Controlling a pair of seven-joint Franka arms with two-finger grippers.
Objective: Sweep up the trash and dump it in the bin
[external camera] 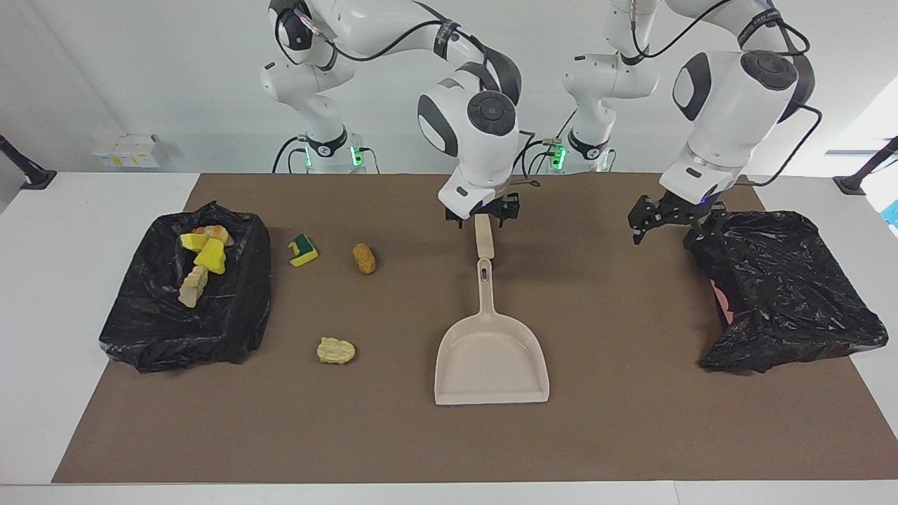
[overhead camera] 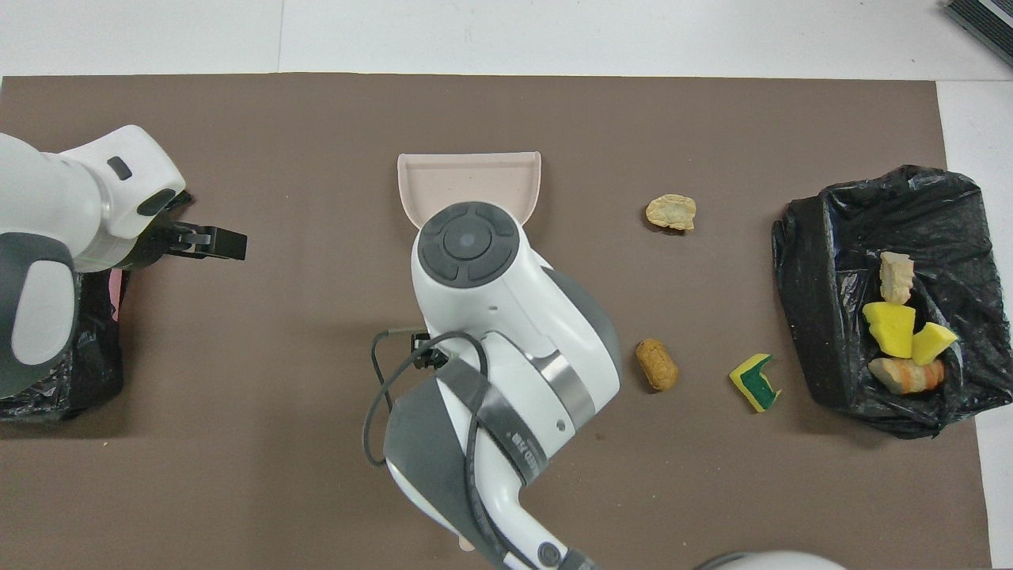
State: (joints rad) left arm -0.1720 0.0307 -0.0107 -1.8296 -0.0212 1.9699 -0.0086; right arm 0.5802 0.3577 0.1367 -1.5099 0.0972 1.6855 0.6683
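Observation:
The beige dustpan [external camera: 491, 365] [overhead camera: 467, 178] lies flat mid-mat, its handle pointing toward the robots. My right gripper [external camera: 483, 216] hangs open over the handle's end, holding nothing; the arm hides it in the overhead view. Three pieces of trash lie on the mat: a yellow-green sponge [external camera: 303, 251] [overhead camera: 756, 382], a brown lump [external camera: 363, 258] [overhead camera: 656, 364] and a pale lump [external camera: 335, 350] [overhead camera: 670, 212]. The black-bagged bin [external camera: 231, 308] [overhead camera: 815, 317] at the right arm's end holds several more pieces. My left gripper [external camera: 670, 223] [overhead camera: 225, 243] hovers open and empty.
A second black-bagged bin [external camera: 779, 294] [overhead camera: 63, 372] stands at the left arm's end, and the left gripper is over the mat just beside its rim. The brown mat [external camera: 631, 435] covers most of the white table. The right arm's elbow looms over the mat's middle.

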